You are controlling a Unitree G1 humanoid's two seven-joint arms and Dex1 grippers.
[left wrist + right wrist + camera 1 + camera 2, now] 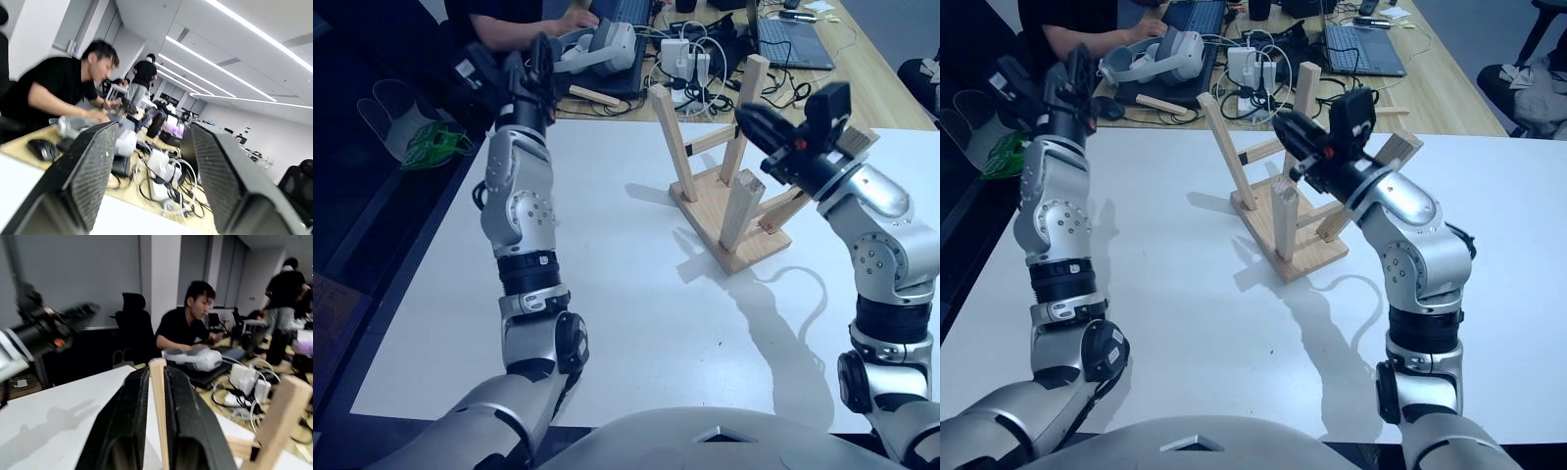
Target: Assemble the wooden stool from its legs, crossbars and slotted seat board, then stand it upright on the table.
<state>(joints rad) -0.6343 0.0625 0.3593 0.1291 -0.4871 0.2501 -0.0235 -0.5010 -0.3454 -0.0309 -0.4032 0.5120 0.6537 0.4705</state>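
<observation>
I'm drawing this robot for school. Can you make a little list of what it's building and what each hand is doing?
Thing: wooden stool, looks put together
Pose: upside down, leaning, seat board down at the white table, legs up
Right hand: shut, empty, by the stool's legs
Left hand: open, empty, raised by the table's far left side
Not done: standing it upright

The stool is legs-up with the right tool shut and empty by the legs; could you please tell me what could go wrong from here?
1. The right tool is shut and empty by the legs, so moving it may knock the stool or strain a joint.
2. The left tool is open, raised off to the side, steadying nothing.
</observation>
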